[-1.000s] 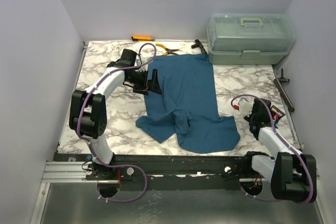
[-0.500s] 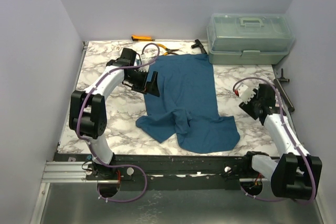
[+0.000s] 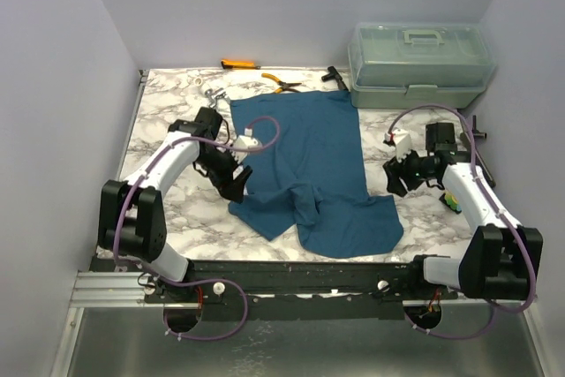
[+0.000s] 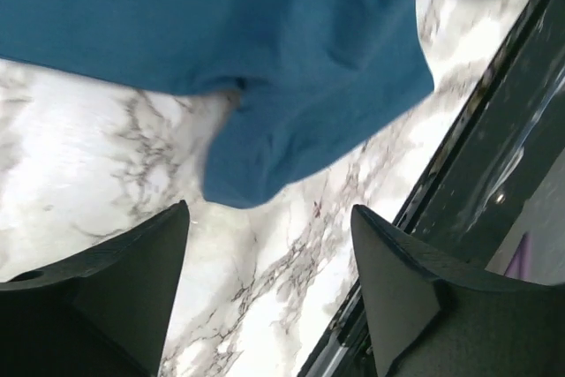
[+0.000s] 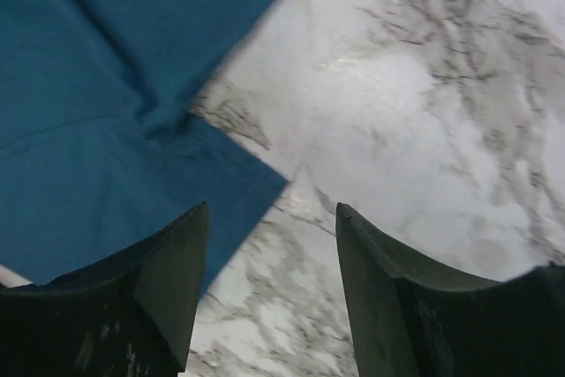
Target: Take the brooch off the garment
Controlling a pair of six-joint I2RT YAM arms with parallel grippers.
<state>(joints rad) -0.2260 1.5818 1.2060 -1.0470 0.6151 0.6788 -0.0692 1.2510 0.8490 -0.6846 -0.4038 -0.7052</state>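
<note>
The dark teal garment (image 3: 305,161) lies spread on the marble table, its neck towards the near side. My left gripper (image 3: 233,184) is open and empty, low over bare marble beside the garment's left sleeve; the left wrist view (image 4: 269,209) shows that sleeve (image 4: 291,50) just ahead of the fingertips. My right gripper (image 3: 395,179) is open and empty at the right sleeve's edge; the right wrist view (image 5: 271,209) shows the sleeve corner (image 5: 115,130) by its left finger. A tiny bright green-and-yellow cluster (image 3: 452,203), seemingly the brooch, lies on the marble beside my right forearm, off the garment.
A clear lidded toolbox (image 3: 419,64) stands at the far right. Orange-handled pliers (image 3: 281,84), an orange tool (image 3: 237,64) and a black tool (image 3: 334,77) lie along the far edge. A small metal object (image 3: 212,94) lies by the garment's far left corner. A black bar (image 3: 477,152) lies at the right edge.
My left gripper has swung from the garment's far left edge down to the left sleeve. My right arm has reached forward and left to the right sleeve, uncovering the bright cluster.
</note>
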